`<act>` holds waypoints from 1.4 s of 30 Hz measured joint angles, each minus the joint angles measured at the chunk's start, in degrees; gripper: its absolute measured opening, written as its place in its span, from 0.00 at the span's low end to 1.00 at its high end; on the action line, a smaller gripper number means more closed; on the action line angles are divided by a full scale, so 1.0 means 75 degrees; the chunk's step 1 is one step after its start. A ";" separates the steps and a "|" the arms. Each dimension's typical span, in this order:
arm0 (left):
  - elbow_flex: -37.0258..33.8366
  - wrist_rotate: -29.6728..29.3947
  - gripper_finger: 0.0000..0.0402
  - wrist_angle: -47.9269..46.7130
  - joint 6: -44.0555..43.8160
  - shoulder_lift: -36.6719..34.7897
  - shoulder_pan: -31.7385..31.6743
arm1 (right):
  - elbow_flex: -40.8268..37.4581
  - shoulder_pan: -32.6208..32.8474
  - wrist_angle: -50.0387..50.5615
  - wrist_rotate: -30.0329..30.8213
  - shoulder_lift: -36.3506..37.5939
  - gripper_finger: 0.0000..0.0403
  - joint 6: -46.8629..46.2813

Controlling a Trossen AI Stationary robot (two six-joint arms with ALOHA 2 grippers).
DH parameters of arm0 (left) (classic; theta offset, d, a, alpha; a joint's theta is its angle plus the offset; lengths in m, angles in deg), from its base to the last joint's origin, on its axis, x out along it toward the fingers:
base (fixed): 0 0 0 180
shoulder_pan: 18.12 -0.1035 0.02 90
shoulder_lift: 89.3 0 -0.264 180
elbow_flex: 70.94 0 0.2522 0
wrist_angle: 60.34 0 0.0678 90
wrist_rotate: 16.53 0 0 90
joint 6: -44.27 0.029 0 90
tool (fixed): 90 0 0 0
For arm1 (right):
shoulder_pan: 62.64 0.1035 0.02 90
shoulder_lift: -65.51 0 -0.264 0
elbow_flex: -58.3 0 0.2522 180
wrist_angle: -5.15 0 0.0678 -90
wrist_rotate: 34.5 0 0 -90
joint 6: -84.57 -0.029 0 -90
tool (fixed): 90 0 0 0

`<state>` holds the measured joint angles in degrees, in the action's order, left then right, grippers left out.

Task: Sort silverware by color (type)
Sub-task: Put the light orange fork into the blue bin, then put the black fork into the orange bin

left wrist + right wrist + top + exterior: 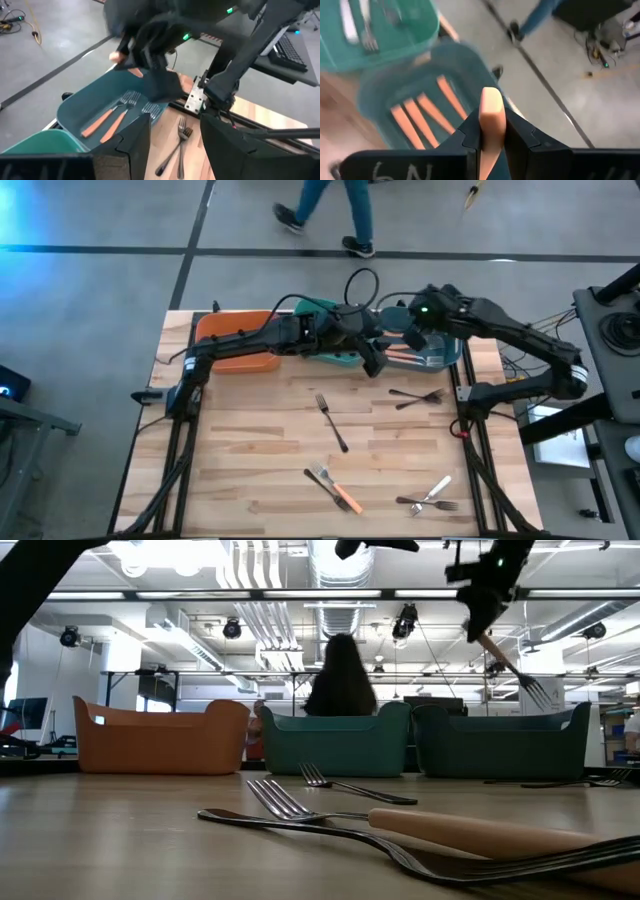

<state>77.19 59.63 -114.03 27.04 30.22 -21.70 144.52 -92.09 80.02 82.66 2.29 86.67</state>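
My right gripper (491, 131) is shut on an orange-handled fork (512, 665) and hovers over the teal bin (445, 358). Several orange-handled forks (420, 117) lie flat on that bin's floor. White-handled forks (357, 25) lie in the green bin (318, 307). My left gripper (175, 150) is open beside the teal bin's near wall, over the table, and holds nothing. Loose forks lie flat on the table: a black one (332, 422), a black pair (415, 396), an orange and a black one (335, 486), and a white and a black one (432, 497). My right gripper pinches the orange handle (491, 107) of the fork between its two fingers, with the handle's rounded free end poking out past them. The fork is lifted clear and slants down from the fingers, and its metal tines (537, 692) hang just above the teal bin's rim.
The orange bin (235, 340), the green bin and the teal bin stand in a row along the table's far edge. Both arms crowd together above the green and teal bins. A person walks on the floor beyond the table (330, 215). A rail (462, 395) runs along the table's right edge.
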 joint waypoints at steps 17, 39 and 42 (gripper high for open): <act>0.0006 0.0057 0.36 -0.4767 -0.0411 -0.0596 0.0628 | -0.0213 -0.0044 -0.0065 -0.0043 -0.0016 0.35 -0.0225; -0.3801 0.3179 0.36 -0.3957 0.4721 -0.0543 0.1215 | -0.0204 0.1245 -0.0065 -0.2414 0.1014 0.34 -0.2830; -0.4272 0.3179 0.36 -0.3102 0.4765 -0.0543 0.1129 | -0.0204 0.1397 -0.0062 -0.2372 0.1014 0.34 -0.3017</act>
<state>45.15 83.47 -137.29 62.78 26.14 -13.23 142.99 -81.61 79.55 64.87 9.90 64.04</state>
